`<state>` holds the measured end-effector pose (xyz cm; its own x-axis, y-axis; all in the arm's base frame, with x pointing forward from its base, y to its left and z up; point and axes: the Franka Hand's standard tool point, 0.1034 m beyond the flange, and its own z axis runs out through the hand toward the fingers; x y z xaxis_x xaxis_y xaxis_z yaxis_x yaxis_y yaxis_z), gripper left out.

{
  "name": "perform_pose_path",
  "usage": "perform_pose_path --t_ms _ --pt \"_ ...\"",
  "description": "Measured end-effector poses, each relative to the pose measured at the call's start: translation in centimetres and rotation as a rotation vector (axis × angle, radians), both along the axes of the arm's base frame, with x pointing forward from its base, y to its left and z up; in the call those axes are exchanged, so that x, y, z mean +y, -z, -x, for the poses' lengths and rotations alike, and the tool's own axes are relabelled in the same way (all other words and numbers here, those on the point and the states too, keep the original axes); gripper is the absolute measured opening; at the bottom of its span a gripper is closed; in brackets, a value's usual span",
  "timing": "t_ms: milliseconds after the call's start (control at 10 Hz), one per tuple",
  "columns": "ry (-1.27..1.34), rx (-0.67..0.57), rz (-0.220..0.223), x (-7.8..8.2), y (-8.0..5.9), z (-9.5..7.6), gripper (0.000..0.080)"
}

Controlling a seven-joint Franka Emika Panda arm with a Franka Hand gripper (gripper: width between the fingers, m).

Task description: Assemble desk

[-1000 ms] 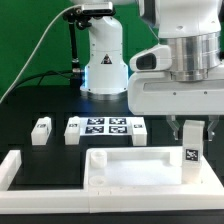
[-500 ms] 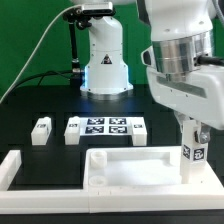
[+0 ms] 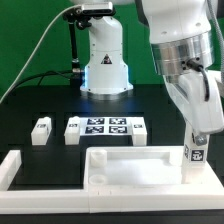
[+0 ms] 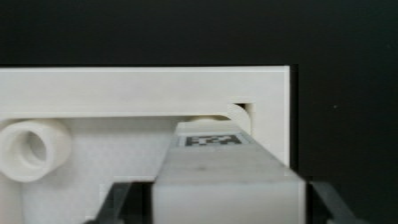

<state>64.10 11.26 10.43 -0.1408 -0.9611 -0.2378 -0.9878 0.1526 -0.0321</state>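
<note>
Gripped a tagged leg (image 3: 196,151) upright in clenched jaws at a corner socket (image 4: 251,110) of the top (image 3: 130,176), second leg (image 3: 41,131) well apart from that top.

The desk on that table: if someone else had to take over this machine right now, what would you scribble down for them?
Gripper: fingers shut on one leg, held upright.
Where: that leg's lower end is at the corner of the desk top on the exterior view's right. I cannot tell whether it is fully seated.
A second leg sits loose on the table, to the exterior view's left of the marker board.
Done: no other leg is fitted to the top.
Left: seat the held leg, then fit the three loose ones. Two further loose legs are in view.
</note>
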Motion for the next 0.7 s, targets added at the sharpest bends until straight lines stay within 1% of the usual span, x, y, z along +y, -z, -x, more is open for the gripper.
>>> perform_pose_path --t_ms 100,300,500,600,700 --pt "0.111 -0.003 -0.029 -0.31 -0.01 -0.26 0.0293" --pt "0.255 -0.015 -0.059 -0.5 0.02 -0.48 0.0294" --pt "0.311 -0.02 -0.064 -0.71 -0.02 -0.58 0.0294" --pt "0.316 -0.018 -0.064 -0.68 0.02 -0.56 0.0351" --pt "0.304 -0.019 -0.063 -0.62 0.13 -0.51 0.0351"
